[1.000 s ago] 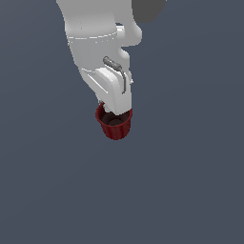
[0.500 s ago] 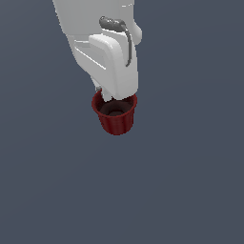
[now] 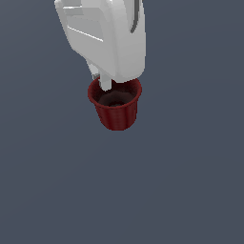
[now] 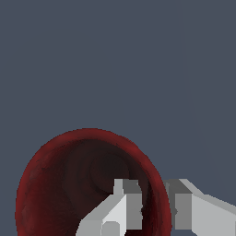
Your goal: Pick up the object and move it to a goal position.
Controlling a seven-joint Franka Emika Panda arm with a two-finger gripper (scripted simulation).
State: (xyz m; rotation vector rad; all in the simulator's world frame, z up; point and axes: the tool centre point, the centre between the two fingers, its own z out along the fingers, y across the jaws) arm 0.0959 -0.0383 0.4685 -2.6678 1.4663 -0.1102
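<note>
Fingers (image 4: 128, 203) pinch unmarked cup (image 3: 116, 106) rim.

Matt ribbed cup (image 3: 116, 110), smooth white jaws

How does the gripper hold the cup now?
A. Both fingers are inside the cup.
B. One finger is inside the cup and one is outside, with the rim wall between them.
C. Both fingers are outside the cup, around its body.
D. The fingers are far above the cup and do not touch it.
B: in the wrist view the gripper has one finger inside the cup and one outside its wall.
</note>
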